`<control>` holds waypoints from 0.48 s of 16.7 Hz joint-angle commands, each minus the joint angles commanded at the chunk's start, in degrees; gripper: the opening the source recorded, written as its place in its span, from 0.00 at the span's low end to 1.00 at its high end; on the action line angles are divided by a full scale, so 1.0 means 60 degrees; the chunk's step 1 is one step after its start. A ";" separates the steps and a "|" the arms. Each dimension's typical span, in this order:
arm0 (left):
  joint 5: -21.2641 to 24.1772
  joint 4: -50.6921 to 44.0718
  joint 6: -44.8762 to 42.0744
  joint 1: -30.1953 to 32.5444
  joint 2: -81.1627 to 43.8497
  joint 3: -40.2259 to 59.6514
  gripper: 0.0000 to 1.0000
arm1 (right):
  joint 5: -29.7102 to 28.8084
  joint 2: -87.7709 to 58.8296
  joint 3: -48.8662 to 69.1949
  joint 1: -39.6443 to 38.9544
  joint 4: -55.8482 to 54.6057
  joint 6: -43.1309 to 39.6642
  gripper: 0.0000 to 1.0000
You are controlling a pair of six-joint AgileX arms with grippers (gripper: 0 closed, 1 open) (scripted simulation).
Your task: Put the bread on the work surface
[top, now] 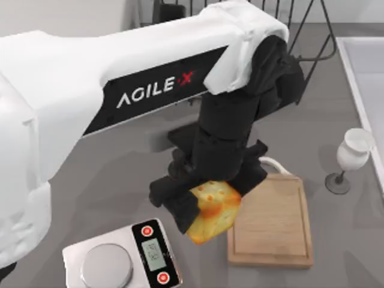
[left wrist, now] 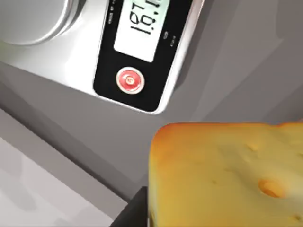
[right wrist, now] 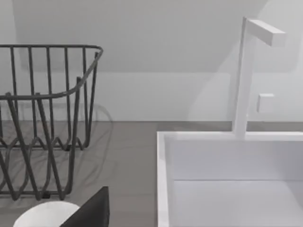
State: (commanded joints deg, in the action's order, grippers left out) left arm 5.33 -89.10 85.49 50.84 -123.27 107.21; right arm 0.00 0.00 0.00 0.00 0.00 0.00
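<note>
Bread (top: 211,210), golden with a browner crust, hung in the grip of the left end effector (top: 198,207) above the grey counter (top: 108,192), between the kitchen scale (top: 123,258) and the cutting board (top: 273,222), close to the board's left edge and not yet over it. The dark fingers (top: 180,207) were clamped on the chunk, one finger against its left side in the top view.

By its look the chunk was light and somewhat soft, with a crust firmer than the crumb; a hard squeeze would probably dent it, so a hold across the crusted sides seemed the safer one. It looked unlikely to slip.

Around it, the scale sat just left of the held chunk, its lit display and red button (left wrist: 129,80) plain in the left wrist view. A white wine glass (top: 350,157) stood right of the board, apart from it, and looked fragile and easy to tip. A wire rack (top: 303,30) stood at the far edge, with a white sink (right wrist: 227,175) to the right. The board's surface lay bare, its white loop handle (top: 277,165) at the far short edge. The right end effector (right wrist: 92,210) was parked near the sink; whether it was open could not be told.
</note>
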 joint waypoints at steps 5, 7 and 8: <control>-0.0118 0.0664 0.4902 0.0645 -0.1125 0.1738 0.00 | 0.0000 0.0000 0.0000 0.0000 0.0000 0.0000 1.00; -0.0229 0.0957 0.6414 0.0728 -0.1580 0.2324 0.00 | 0.0000 0.0000 0.0000 0.0000 0.0000 0.0000 1.00; -0.0292 0.1100 0.7072 0.0743 -0.1794 0.2579 0.00 | 0.0000 0.0000 0.0000 0.0000 0.0000 0.0000 1.00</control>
State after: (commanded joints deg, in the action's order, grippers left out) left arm 3.58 -82.50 127.92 55.30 -134.04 122.69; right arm 0.00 0.00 0.00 0.00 0.00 0.00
